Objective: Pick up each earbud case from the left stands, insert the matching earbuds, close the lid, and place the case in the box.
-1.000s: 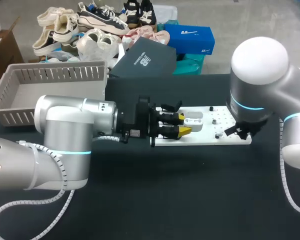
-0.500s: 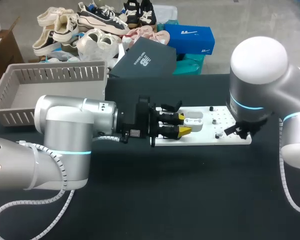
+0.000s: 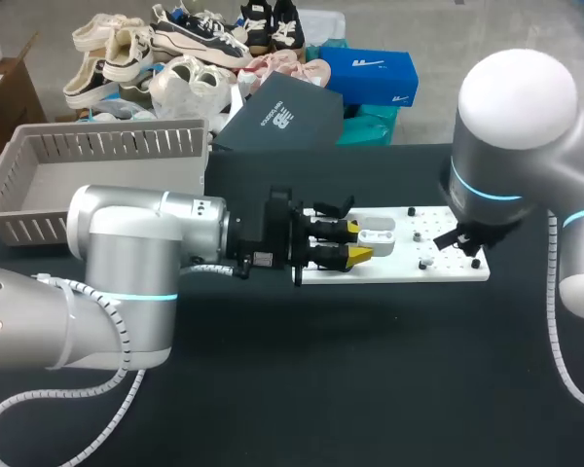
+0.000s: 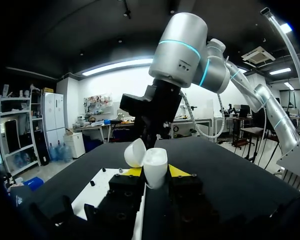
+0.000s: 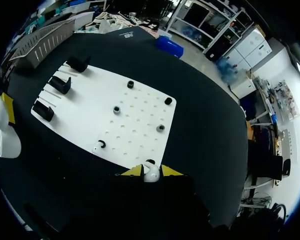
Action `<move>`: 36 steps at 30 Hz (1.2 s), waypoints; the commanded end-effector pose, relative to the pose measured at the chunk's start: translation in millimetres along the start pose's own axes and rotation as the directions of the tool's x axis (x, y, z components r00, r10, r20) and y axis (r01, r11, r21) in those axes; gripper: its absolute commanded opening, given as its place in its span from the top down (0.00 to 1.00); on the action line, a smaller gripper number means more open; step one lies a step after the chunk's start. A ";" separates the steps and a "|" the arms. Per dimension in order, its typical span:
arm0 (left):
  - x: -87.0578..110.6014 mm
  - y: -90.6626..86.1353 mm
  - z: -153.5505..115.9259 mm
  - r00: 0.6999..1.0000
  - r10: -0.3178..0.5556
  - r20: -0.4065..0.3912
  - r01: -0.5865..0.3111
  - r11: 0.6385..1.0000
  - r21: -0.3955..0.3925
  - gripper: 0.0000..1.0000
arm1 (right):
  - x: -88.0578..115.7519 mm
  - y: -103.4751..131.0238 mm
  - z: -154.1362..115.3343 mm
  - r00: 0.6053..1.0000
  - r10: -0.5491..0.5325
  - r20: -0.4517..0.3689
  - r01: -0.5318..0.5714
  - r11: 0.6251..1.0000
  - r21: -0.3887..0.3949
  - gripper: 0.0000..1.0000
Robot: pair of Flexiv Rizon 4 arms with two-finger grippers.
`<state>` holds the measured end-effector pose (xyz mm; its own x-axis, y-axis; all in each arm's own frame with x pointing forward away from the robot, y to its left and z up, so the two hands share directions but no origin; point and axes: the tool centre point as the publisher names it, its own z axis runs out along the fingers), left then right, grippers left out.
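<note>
The left fingers point(image 4: 176, 171) pinch a white earbud case point(image 4: 156, 170) between their yellow tips, one tip on each flank. The case is smooth, glossy and rounded, and it stands upright with its lid point(image 4: 135, 152) swung open to one side. Under and beside these fingers a white board point(image 4: 97, 192) drilled with rows of small holes lies on the matte black counter point(image 4: 230, 175). Ahead of the case hangs the right arm point(image 4: 182, 50). Its right fingers point(image 5: 135, 171) are pressed in on a small white earbud point(image 5: 151, 173), close to the board's nearest edge. Ahead of those fingers the board carries several round black pegs point(image 5: 118, 109), and a second small white piece point(image 5: 99, 146), seemingly another earbud, sits at one of them. Farther on, three black stands point(image 5: 60, 84) line the board's far end. Farthest off, beyond the left arm point(image 3: 127, 282), a grey slatted box point(image 3: 78, 165) sits at the counter's corner.
</note>
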<state>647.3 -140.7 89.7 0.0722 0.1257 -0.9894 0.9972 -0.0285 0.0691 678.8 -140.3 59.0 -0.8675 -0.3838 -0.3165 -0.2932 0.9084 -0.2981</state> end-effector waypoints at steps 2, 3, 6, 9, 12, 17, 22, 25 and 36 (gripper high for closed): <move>0.1 -1.6 -0.1 1.000 0.001 0.000 -0.001 1.000 -0.005 1.00 | 7.6 -1.1 -56.2 0.997 -0.019 0.079 0.019 1.000 0.007 1.00; 0.1 -1.6 -0.1 1.000 0.001 0.000 -0.001 1.000 -0.005 1.00 | 5.9 -0.2 -65.0 0.995 -0.027 0.093 0.026 1.000 0.011 1.00; 0.1 -1.6 -0.1 1.000 0.001 0.000 -0.001 1.000 -0.005 1.00 | 1.9 5.1 -89.3 0.991 -0.053 0.125 0.052 0.999 0.014 1.00; 0.1 -1.6 -0.1 1.000 0.001 0.000 -0.001 1.000 -0.005 1.00 | -0.7 12.5 -110.7 0.986 -0.081 0.149 0.078 0.997 0.022 1.00; 0.1 -1.6 -0.1 1.000 0.001 0.000 -0.001 1.000 -0.005 1.00 | -2.3 21.3 -127.5 0.982 -0.101 0.161 0.098 0.995 0.026 1.00; 0.1 -1.6 -0.1 1.000 0.001 0.000 -0.001 1.000 -0.005 1.00 | -6.4 40.2 -145.8 0.978 -0.137 0.155 0.134 0.990 0.033 1.00; 0.1 -1.6 -0.1 1.000 0.001 0.000 -0.001 1.000 -0.005 1.00 | -11.8 60.6 -153.3 0.984 -0.146 0.100 0.145 0.989 0.017 1.00; 0.1 -1.6 -0.1 1.000 0.001 0.000 -0.001 1.000 -0.005 1.00 | -15.2 71.5 -154.3 0.989 -0.136 0.053 0.136 0.991 -0.001 1.00; 0.1 -1.6 -0.1 1.000 0.001 0.000 -0.001 1.000 -0.005 1.00 | -17.9 102.7 -149.7 0.990 -0.109 -0.084 0.110 0.994 0.014 1.00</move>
<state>647.2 -140.6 89.7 0.0722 0.1258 -0.9894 0.9972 -0.0283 0.0692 600.0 -26.7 171.1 -0.8232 -0.4856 -0.2941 -0.3918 0.8608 -0.3248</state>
